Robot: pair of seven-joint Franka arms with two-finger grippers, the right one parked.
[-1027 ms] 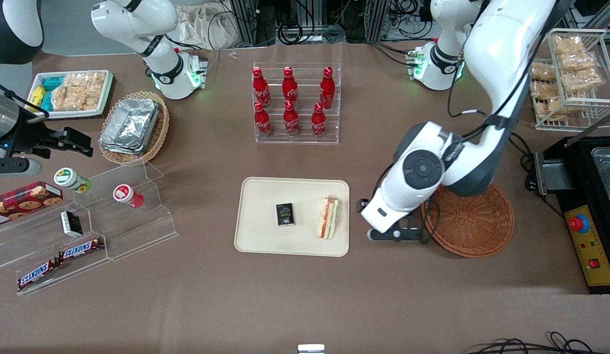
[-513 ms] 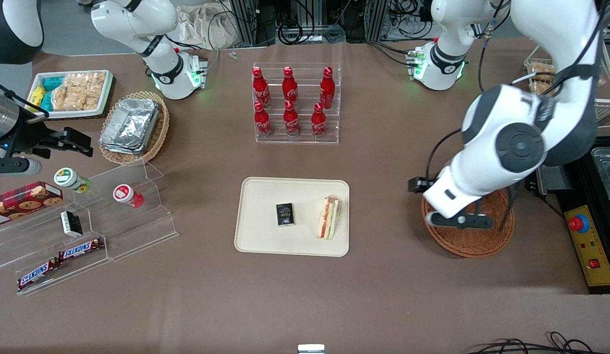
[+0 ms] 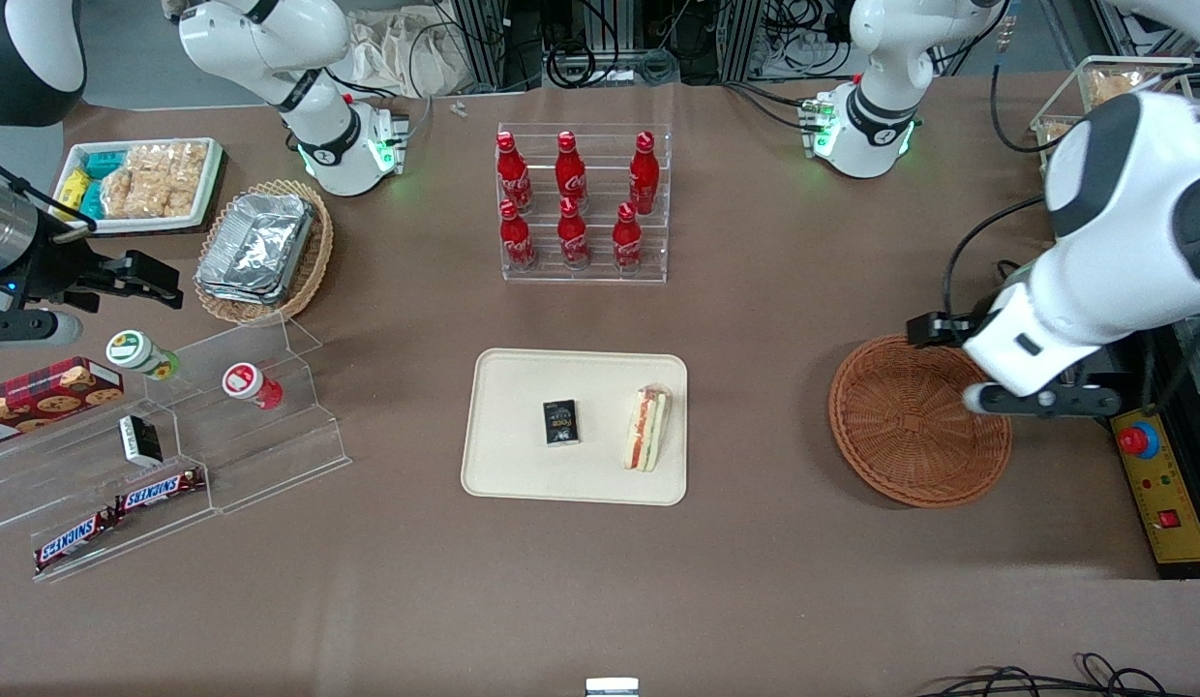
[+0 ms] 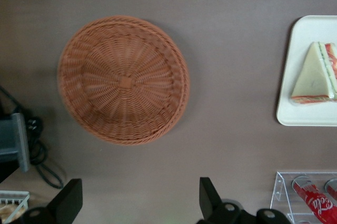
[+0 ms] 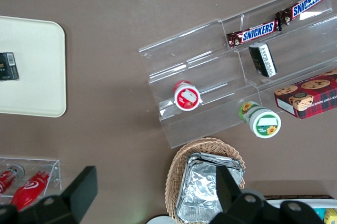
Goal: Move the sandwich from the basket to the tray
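**Claw up and clear, sandwich sitting on the tray**

Claw [image 3: 1040, 405] hangs above the desk [image 3: 755, 581] at the working arm's end, over the edge of the basket [image 3: 917, 420], and it's holding nothing. In the wrist view its two fingers [image 4: 68, 203] are spread wide, with only bare desk showing between them. The basket has nothing in it in either view.

The sandwich [image 3: 646, 428] lies on the tray [image 3: 523, 474], at the edge toward the basket, close to the rim but inside it as far as I can tell. So I'd call the job basically done; all that's left is getting the arm out of the way.

What could go wrong from here? Honestly not much. The wedge sits close to the rim, so a bump to the tray could tip it over the edge. Also, if the arm drops low while swinging, it could clip the basket rim and shove that light wicker around.

Other stuff around:
- a small black box [image 3: 561, 423] also on the tray, beside the sandwich and apart from it
- a clear rack of red cola bottles [image 3: 571, 203], farther from the front camera than the tray
- a black unit with a red button [image 3: 1139, 440] just beside the basket, the closest thing the arm could knock

Nothing stands between basket and tray.
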